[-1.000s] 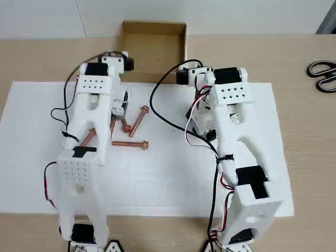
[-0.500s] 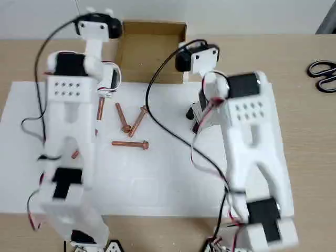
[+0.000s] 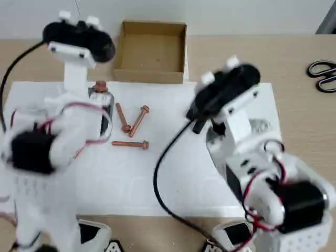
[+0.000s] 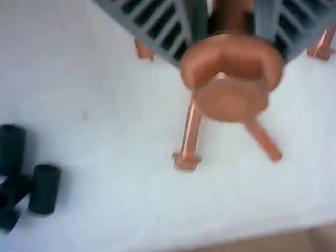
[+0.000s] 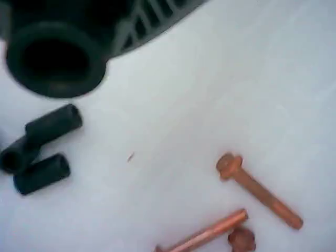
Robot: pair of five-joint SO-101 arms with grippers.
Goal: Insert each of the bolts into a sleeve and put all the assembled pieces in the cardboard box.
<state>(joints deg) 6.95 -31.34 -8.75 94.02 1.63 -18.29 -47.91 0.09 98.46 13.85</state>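
On a white sheet (image 3: 157,184) covering the table (image 3: 294,58), the left tool (image 4: 229,16) clamps a copper bolt (image 4: 231,79); the right tool (image 5: 79,18) grips a black sleeve (image 5: 55,60).

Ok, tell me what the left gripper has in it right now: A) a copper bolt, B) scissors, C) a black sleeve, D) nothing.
A: the left gripper is shut on a copper bolt, head toward its wrist camera; the black sleeve sits in the right gripper.
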